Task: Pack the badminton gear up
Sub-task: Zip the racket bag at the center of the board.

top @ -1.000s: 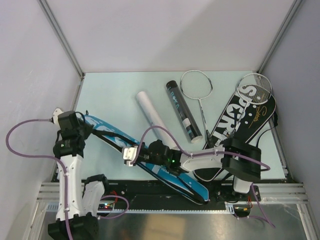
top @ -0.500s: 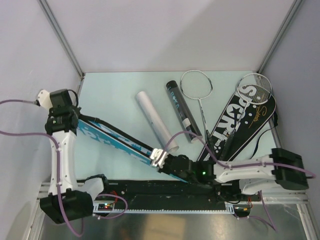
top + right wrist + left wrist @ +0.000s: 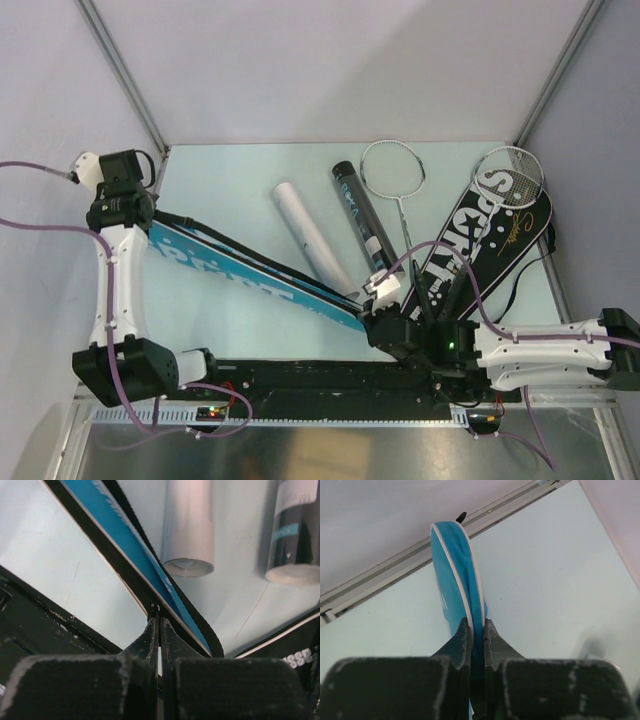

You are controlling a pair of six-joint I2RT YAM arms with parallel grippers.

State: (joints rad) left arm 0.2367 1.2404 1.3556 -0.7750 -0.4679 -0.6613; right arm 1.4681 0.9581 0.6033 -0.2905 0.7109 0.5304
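The blue racket cover (image 3: 240, 268) stretches from the far left of the table to the front middle. My left gripper (image 3: 140, 215) is shut on its wide end, and the cover's edge (image 3: 457, 575) stands upright between the fingers (image 3: 465, 635). My right gripper (image 3: 159, 615) is shut on the small zipper pull (image 3: 155, 610) at the narrow end (image 3: 365, 312). The black zipper band (image 3: 100, 545) runs along the blue fabric. A white tube (image 3: 312, 235) and a black tube (image 3: 362, 222) lie side by side behind the cover.
A silver racket (image 3: 393, 165) lies at the back middle. A black "SPORT" cover (image 3: 480, 235) lies at the right with another silver racket head (image 3: 515, 165) on it. The grey side walls stand close, and the black front rail (image 3: 300, 375) runs below the right gripper.
My right gripper slid right along the cover's zipper edge to its narrow end. My left gripper carried the wide end up and to the far left, pulling the cover out long.
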